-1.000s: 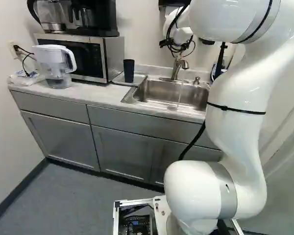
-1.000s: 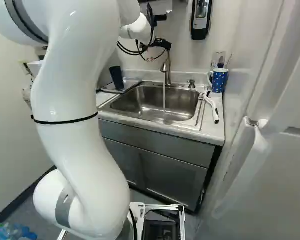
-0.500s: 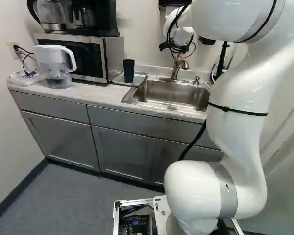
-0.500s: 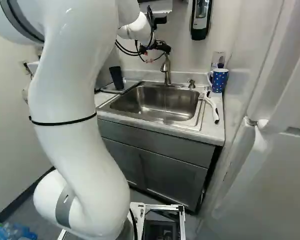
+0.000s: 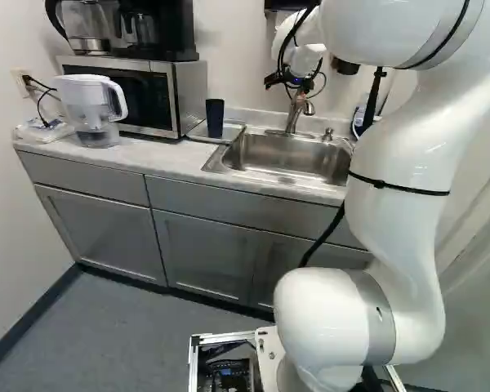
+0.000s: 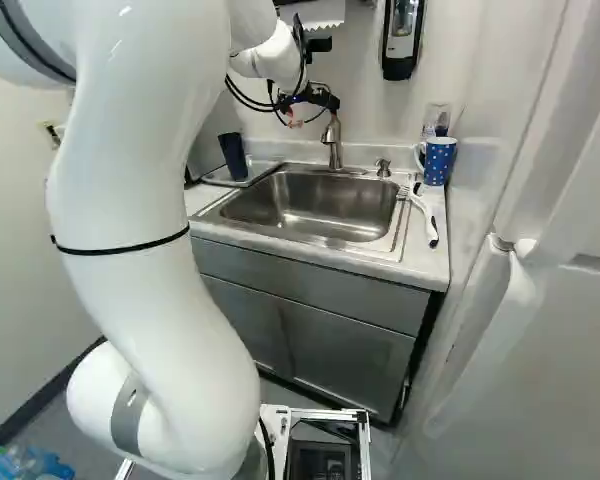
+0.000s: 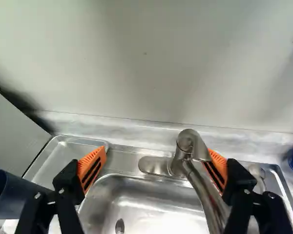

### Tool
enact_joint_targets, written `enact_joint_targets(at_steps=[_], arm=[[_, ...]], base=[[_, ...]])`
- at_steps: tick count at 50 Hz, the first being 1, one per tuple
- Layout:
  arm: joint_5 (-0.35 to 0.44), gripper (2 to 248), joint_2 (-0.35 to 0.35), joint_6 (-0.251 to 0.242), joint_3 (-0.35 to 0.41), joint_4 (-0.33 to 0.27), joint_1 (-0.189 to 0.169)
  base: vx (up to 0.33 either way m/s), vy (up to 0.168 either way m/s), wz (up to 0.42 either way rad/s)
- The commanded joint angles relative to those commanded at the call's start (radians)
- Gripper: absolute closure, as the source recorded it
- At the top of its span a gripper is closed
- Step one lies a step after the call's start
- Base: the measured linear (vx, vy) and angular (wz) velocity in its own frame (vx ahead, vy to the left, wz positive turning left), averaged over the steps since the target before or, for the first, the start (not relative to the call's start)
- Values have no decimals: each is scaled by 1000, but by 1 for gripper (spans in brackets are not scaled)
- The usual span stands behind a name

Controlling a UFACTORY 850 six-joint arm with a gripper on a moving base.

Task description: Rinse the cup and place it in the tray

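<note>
My gripper (image 6: 316,98) is up at the faucet (image 6: 333,140) behind the sink (image 6: 300,208). In the wrist view the gripper (image 7: 154,168) stands open, fingers wide apart; the faucet (image 7: 200,183) rises between them, close beside one orange pad. Whether they touch, I cannot tell. No water runs from the spout. The dark cup (image 5: 215,118) stands upright at the metal tray (image 7: 63,155), on the counter beside the sink; in the wrist view the cup (image 7: 14,195) is outside the other finger.
A microwave (image 5: 135,96) with a coffee maker on top and a water pitcher (image 5: 92,106) stand beyond the tray. On the sink's other side are a dotted blue mug (image 6: 438,160) and a white-handled brush (image 6: 425,218). A soap dispenser (image 6: 402,35) hangs on the wall.
The stream of water that ran into the sink has stopped. My gripper has moved slightly down and left in the right base view, and the arm has shifted a little. The cup has stayed put.
</note>
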Motion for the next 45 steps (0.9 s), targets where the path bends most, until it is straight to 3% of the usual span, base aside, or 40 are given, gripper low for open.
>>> enact_joint_targets(at_steps=[20, 45], arm=[[0, 3, 9, 0, 10, 0, 2], [0, 3, 88, 0, 99, 0, 20]], base=[[0, 0, 0], [0, 0, 0]])
